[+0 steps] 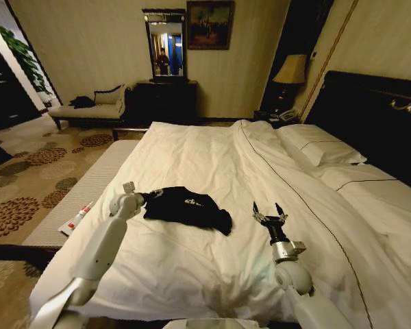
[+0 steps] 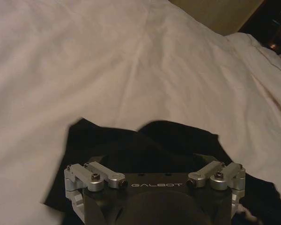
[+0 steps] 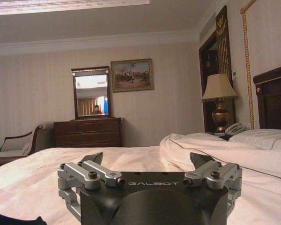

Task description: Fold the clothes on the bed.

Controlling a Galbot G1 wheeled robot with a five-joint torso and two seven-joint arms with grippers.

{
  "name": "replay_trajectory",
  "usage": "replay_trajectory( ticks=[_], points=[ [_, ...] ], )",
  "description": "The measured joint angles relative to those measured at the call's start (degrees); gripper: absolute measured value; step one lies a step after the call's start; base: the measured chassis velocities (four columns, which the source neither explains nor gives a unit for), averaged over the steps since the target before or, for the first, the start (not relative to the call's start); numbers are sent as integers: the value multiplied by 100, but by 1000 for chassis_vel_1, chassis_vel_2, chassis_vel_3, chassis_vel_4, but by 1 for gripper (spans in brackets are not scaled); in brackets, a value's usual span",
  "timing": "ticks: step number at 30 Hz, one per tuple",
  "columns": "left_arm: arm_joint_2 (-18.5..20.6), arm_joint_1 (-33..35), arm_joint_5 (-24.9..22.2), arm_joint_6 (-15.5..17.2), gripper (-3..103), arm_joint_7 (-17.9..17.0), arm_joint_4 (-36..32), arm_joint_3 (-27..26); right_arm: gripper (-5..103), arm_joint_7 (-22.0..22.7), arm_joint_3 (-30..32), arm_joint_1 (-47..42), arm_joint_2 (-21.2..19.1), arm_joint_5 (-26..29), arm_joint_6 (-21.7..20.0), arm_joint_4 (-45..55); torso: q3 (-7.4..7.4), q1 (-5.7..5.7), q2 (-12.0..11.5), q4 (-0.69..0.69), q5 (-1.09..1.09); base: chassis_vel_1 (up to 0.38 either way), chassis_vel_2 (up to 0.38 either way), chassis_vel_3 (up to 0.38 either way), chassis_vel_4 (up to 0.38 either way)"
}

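Note:
The clothes are a black T-shirt [image 1: 188,205] lying crumpled on the white duvet of the bed [image 1: 212,157], near its front left part. My left gripper [image 1: 141,197] is at the shirt's left edge, low over the cloth. In the left wrist view the black shirt [image 2: 178,140] lies right under the gripper, whose jaw links stand spread wide; the fingertips are lost against the dark fabric. My right gripper [image 1: 268,212] hovers open above bare duvet to the right of the shirt, a short gap away, with nothing between its fingers [image 3: 94,158].
White pillows [image 1: 322,145] and a dark headboard [image 1: 377,113] line the bed's right side. A pale bench [image 1: 82,195] with a small red-and-white item [image 1: 76,219] runs along the left. A chaise longue [image 1: 89,110], dresser [image 1: 166,101] and lamp [image 1: 292,70] stand by the far wall.

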Motion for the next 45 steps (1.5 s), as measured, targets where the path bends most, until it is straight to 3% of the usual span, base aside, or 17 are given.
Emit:
replay_trajectory(
  ticks=[3, 11, 18, 20, 27, 29, 32, 33, 36, 38, 39, 43, 45],
  points=[
    [-100, -24, 1, -3, 103, 3, 56, -6, 100, 4, 0, -11, -1, -15, 0, 0, 0, 0, 0, -1, 0, 0, 0, 0, 0],
    [-135, -220, -26, -58, 82, -4, 254, 2, 100, 5, -2, -28, 38, -74, 33, -1, 0, 0, 0, 1, 0, 0, 0, 0, 0],
    [-86, -309, -302, -23, 50, -138, 325, -31, 100, 7, 12, -49, 42, -101, 74, -4, 0, 0, 0, 1, 0, 0, 0, 0, 0],
    [-90, -310, -307, -23, 50, -141, 338, -34, 100, 8, 12, -50, 42, -104, 75, -4, 0, 0, 0, 1, 0, 0, 0, 0, 0],
    [-143, -297, -337, -17, 18, -146, 398, -95, 100, 144, -6, 5, -21, -132, 43, -60, 0, 0, 0, 0, 0, 0, 0, 0, 0],
    [-138, -292, -338, -16, 18, -146, 391, -100, 100, 185, -15, 19, -26, -131, 23, -66, 0, 0, 0, 0, 0, 0, 0, 0, 0],
    [-30, -187, -328, -15, 3, -120, 340, -189, 100, 609, -182, 214, -134, 301, -357, -79, 0, 0, 0, 1, 1, 0, 0, 0, 0],
    [-30, -187, -328, -15, 3, -120, 340, -189, 100, 609, -182, 214, -134, 301, -357, -79, 0, 0, 0, 1, 1, 0, 0, 0, 0],
    [71, -34, -190, -29, 1, 170, 339, -276, 100, 1058, -570, 558, -376, 1386, -970, 5, 0, 1, 0, 1, -1, 0, 0, 0, 0],
    [126, 134, -92, -124, 1, 418, 325, -335, 100, 1348, -1049, 1030, -602, 2595, -1502, 46, 0, 1, 0, 1, -1, 0, 0, 0, 0],
    [126, 134, -92, -124, 1, 418, 325, -335, 100, 1348, -1049, 1030, -602, 2595, -1502, 46, 0, 1, 0, 1, -1, 0, 0, 0, 0],
    [114, 315, 7, -280, 1, 621, 278, -438, 100, 1212, -1752, 1906, -839, 3536, -1933, -176, 1, 0, 0, 3, 0, 0, 0, 0, 0],
    [109, 354, 12, -302, 1, 648, 257, -472, 100, 1137, -1918, 2122, -885, 3660, -1991, -267, 1, 1, 0, 1, -1, 0, 0, 0, 0]
  ],
)
